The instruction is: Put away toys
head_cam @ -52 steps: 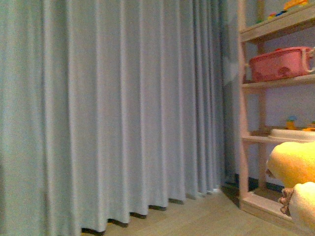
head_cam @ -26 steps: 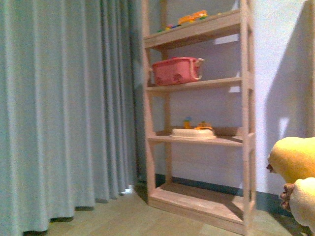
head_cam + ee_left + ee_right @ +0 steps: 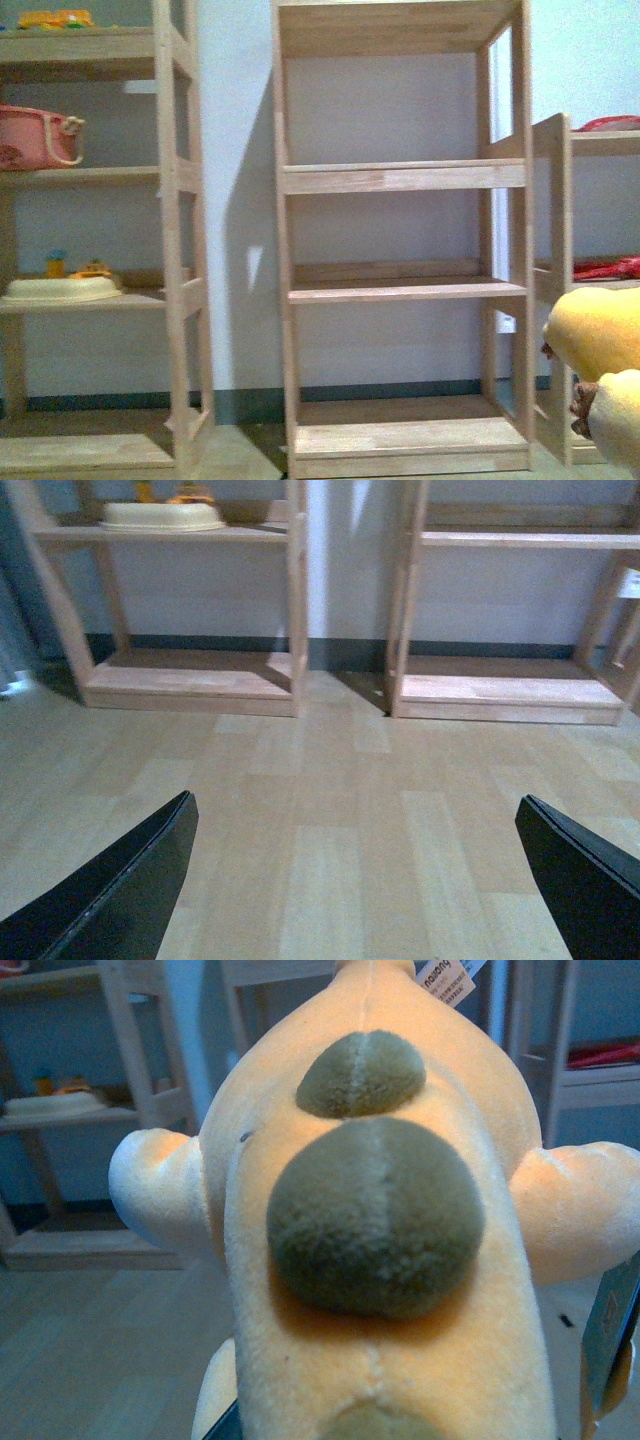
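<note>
Your left gripper [image 3: 350, 880] hangs over the wooden floor [image 3: 330, 810] with its two black fingers [image 3: 120, 890] spread wide and nothing between them. Ahead of you, the left shelf unit [image 3: 175, 200] already carries a yellow toy [image 3: 55, 18] on its top board, a pink basket [image 3: 35, 140] on the board below, and a cream tray [image 3: 60, 290] with small bright pieces on the next. The middle shelf unit [image 3: 400, 178] faces you with every visible board bare, which makes it a likely home for your load; the right shelf unit [image 3: 560, 250] shows only its near edge, with something red on two boards. The plush animal [image 3: 598, 335] sits at the right edge of the front view, off the floor and short of any shelf, one cream paw [image 3: 615, 420] with brown claws below its orange-yellow body. It fills the right wrist view, so it seems to ride on your right arm, yet the right gripper's jaws are hidden behind it and you cannot tell how they stand. By my reckoning you have the toy in front of the shelves, with placing and release left to do.
</note>
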